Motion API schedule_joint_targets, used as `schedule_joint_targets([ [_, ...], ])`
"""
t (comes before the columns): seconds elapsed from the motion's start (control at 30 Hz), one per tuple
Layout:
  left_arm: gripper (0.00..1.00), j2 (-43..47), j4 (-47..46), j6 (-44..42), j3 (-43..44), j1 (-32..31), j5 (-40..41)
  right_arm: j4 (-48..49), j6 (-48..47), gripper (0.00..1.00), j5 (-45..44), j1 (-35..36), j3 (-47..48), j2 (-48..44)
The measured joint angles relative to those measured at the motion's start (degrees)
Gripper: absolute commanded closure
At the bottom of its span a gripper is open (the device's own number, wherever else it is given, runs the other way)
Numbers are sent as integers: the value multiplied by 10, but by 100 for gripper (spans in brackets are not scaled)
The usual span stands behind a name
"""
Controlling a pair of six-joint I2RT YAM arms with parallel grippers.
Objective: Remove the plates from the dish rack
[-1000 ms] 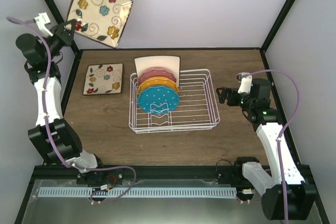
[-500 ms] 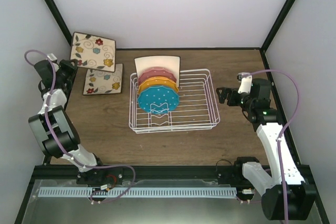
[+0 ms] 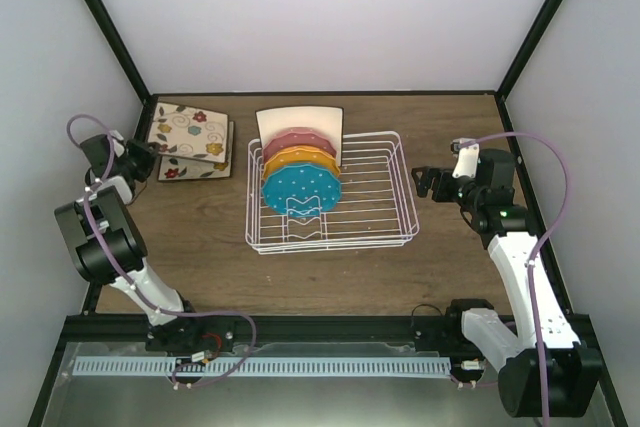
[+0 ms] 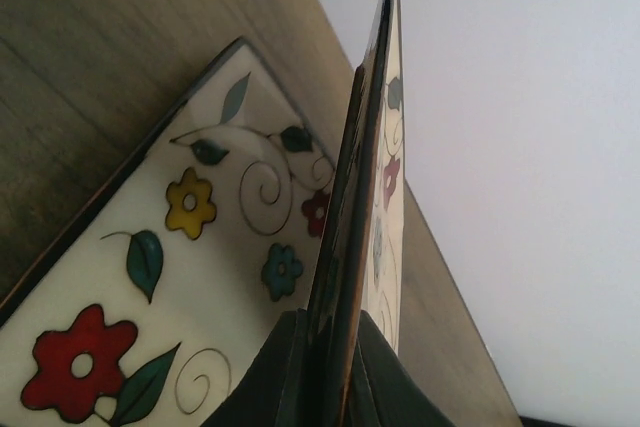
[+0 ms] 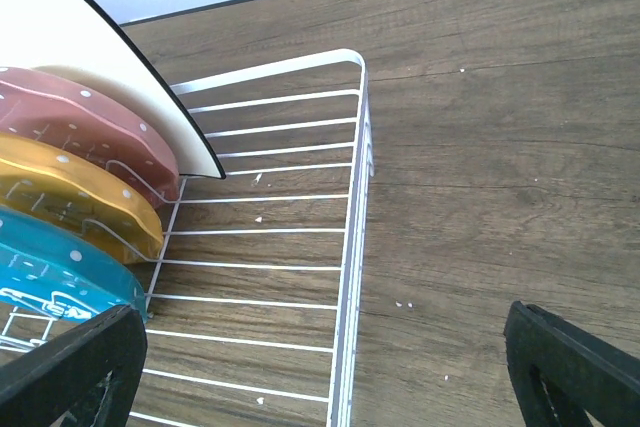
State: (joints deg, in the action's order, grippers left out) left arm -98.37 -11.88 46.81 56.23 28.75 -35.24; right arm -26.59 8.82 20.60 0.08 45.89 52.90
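Observation:
The white wire dish rack [image 3: 390, 237] stands mid-table and holds a plain cream square plate [image 3: 300, 118], then pink [image 3: 298, 141], orange [image 3: 298, 161] and blue [image 3: 300, 187] dotted round plates on edge. My left gripper [image 3: 143, 159] is shut on the edge of a square floral plate [image 3: 190, 128], held low over a second floral plate [image 3: 196, 168] lying flat at the table's far left. In the left wrist view the held plate [image 4: 392, 147] is edge-on above the lying plate [image 4: 190, 277]. My right gripper [image 3: 425, 181] is open and empty beside the rack's right side [image 5: 352, 247].
Black frame posts rise at the table's back corners. The table's black edge runs close behind the lying floral plate. Bare wood [image 3: 460, 267] lies right of and in front of the rack.
My left arm has swung down from high at the back left, lowering the held floral plate to just above the lying floral plate. The right arm has not moved.

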Motion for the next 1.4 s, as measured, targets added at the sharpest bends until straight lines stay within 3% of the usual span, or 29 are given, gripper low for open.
schedule_joint_targets([
  [0.57, 93, -38, 0, -20, -11, 1, -32, 0, 0, 0, 0, 0, 0, 3],
  [1.13, 34, -64, 4, -17, -32, 3, -23, 0, -4, 0, -1, 0, 0, 14],
  [1.4, 0, -74, 11, -32, -23, 5, -20, 0, -7, 0, -1, 0, 0, 23],
])
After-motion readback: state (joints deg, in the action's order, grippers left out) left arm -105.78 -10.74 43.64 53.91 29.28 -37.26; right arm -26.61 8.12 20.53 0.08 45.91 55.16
